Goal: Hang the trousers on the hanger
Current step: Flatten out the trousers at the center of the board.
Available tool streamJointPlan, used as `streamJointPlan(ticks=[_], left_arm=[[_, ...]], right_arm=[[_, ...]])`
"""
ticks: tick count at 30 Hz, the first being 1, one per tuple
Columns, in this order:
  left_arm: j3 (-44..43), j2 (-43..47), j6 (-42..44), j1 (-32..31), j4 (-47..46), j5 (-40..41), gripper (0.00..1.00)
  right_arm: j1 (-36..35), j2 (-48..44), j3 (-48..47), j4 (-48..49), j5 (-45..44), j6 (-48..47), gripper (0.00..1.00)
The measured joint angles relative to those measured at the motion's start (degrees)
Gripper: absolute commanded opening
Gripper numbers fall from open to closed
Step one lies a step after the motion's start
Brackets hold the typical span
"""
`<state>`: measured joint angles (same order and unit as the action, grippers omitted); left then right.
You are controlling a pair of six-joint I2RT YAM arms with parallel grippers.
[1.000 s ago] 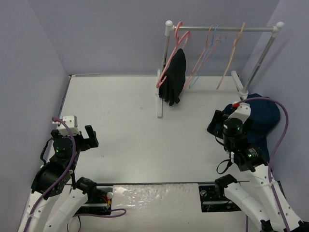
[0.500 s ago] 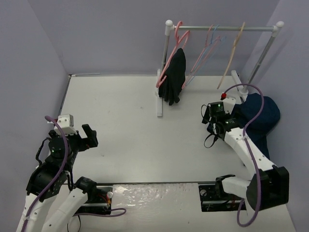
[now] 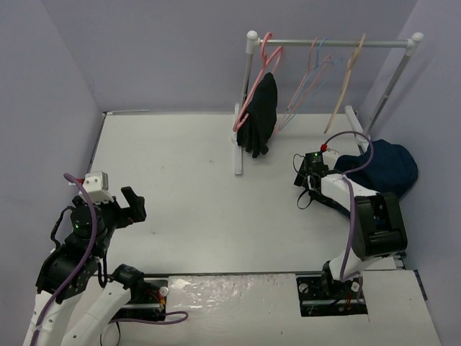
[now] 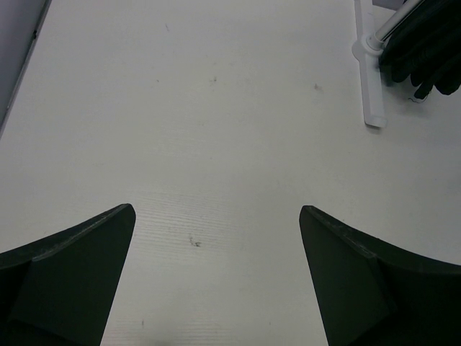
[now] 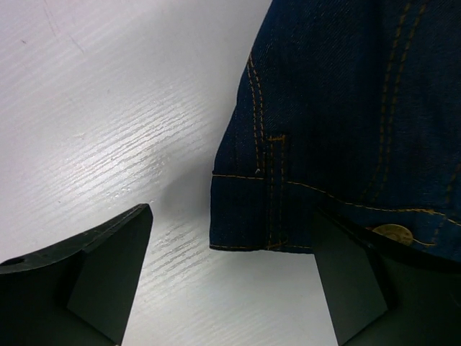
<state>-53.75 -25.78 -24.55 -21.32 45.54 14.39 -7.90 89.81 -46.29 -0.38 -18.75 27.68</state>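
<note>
The trousers (image 3: pixel 382 166) lie in a dark navy heap at the right of the table. In the right wrist view a waistband corner of the trousers (image 5: pixel 324 108) with orange stitching and a brass button lies flat on the table. My right gripper (image 3: pixel 311 173) is open just left of the heap. In its own view the right gripper (image 5: pixel 230 277) has the corner between its spread fingers, and the right finger (image 5: pixel 367 281) overlaps the cloth edge. The light-blue hanger (image 3: pixel 322 61) hangs on the rail. My left gripper (image 3: pixel 130 205) (image 4: pixel 216 281) is open and empty over bare table.
A white rack with a rail (image 3: pixel 338 42) stands at the back, its foot (image 3: pixel 238 155) (image 4: pixel 369 79) on the table. A black garment (image 3: pixel 261 115) (image 4: pixel 425 50) hangs on a pink hanger. Another pink hanger (image 3: pixel 311 61) and a beige hanger (image 3: pixel 349 72) hang beside the blue one.
My right arm has reached forward and left, going from above the heap of trousers down to its left edge. The left arm has barely moved.
</note>
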Motion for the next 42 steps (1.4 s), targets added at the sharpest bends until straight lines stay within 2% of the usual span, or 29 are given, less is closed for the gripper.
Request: streamJointPlan(ticks=[3, 4, 7, 10, 11, 15, 18, 25, 30, 33, 36, 39, 42], left_arm=[[0.0, 0.0, 0.0, 0.0, 0.6, 0.0, 0.97], [0.0, 0.0, 0.0, 0.0, 0.8, 0.0, 0.97], [-0.2, 0.0, 0.0, 0.0, 1.2, 0.0, 0.97], [-0.8, -0.2, 0.0, 0.0, 1.4, 0.0, 0.97], [-1.0, -0.3, 0.0, 0.0, 1.4, 0.0, 0.97], [-1.7, -0.3, 0.0, 0.0, 1.5, -0.1, 0.97], [-2.4, -0.4, 0.1, 0.0, 1.8, -0.4, 0.97], [-6.4, -1.2, 0.6, 0.0, 2.3, -0.6, 0.97], [-10.4, -3.1, 0.9, 0.0, 2.5, -0.7, 0.97], [-12.4, -4.4, 0.9, 0.0, 2.8, -1.1, 0.97], [-13.7, -5.3, 0.9, 0.0, 3.5, -1.2, 0.97], [-14.4, -5.7, 0.8, 0.0, 4.5, -1.3, 0.97], [-15.0, -6.0, 0.7, 0.0, 5.7, -1.2, 0.97]], right_arm=[[0.0, 2.1, 0.6, 1.3, 0.6, 1.4, 0.60], [0.0, 2.8, 0.8, 1.8, 0.9, 1.8, 0.49], [0.0, 3.4, 1.3, 3.3, 1.4, 3.0, 0.29], [0.1, 3.3, 1.8, 4.3, 1.1, 3.5, 0.02], [0.2, 3.2, 2.1, 4.7, 1.1, 3.8, 0.00], [0.0, 2.2, 3.3, 6.1, 1.5, 4.3, 0.00], [-3.2, -0.4, 4.8, 4.1, 2.1, 4.6, 0.00], [-24.9, -12.4, 3.2, -4.7, 2.7, 10.8, 0.00], [-43.4, -12.5, -8.1, -7.5, -1.0, 18.7, 0.00], [-50.3, -6.2, -18.6, -7.0, -2.7, 20.5, 0.00], [-53.7, 3.5, -31.3, -5.7, -2.8, 20.9, 0.00], [-55.3, 13.4, -43.8, -4.1, -1.8, 20.1, 0.15], [-56.1, 22.3, -55.3, -3.6, 0.0, 17.8, 0.43]])
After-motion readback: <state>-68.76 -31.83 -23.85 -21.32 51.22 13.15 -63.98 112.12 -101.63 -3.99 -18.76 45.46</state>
